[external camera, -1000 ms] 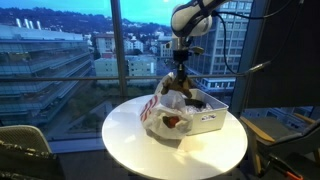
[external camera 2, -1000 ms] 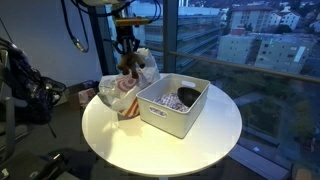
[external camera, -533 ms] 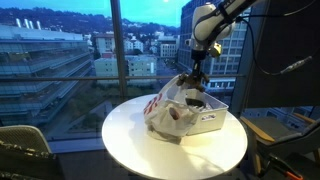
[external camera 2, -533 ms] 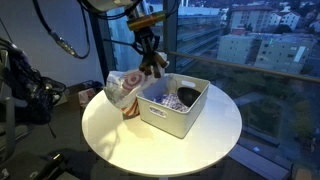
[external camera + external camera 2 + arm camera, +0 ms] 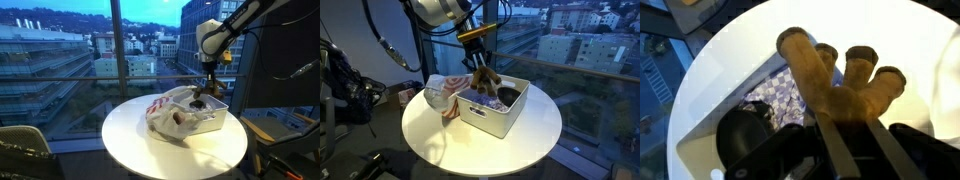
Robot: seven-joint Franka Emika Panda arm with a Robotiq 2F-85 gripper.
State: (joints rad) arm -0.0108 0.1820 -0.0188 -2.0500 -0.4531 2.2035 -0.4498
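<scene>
Toy (image 5: 486, 80), a brown plush with four stubby legs, was held in the air by the gripper (image 5: 480, 64), whose jaws were closed narrowly on its body. In both exterior views it was seen hanging over the bin (image 5: 490, 120), clear of the rim, with the bag (image 5: 440, 92) just beside the bin on the table (image 5: 460, 155). In the wrist view the toy's legs (image 5: 835, 80) were pointed away from the camera, and a patterned cloth (image 5: 775, 95) was seen lying in the bin below.

The step in hand was judged to be the carrying of the toy over the bin. For this to be done well, the grip would have to be kept firm, since soft plush can slip. The toy would best be centred over the open part of the bin (image 5: 214, 122), so that the dangling legs are not caught on the wall. Any descent would best be made straight and slowly.

Compared with a second earlier, the toy had been moved sideways. It was then held above the bag, whereas now it was over the bin. The bag (image 5: 165, 108) was seen slumped lower than before. The closure of the jaws was unchanged.
</scene>
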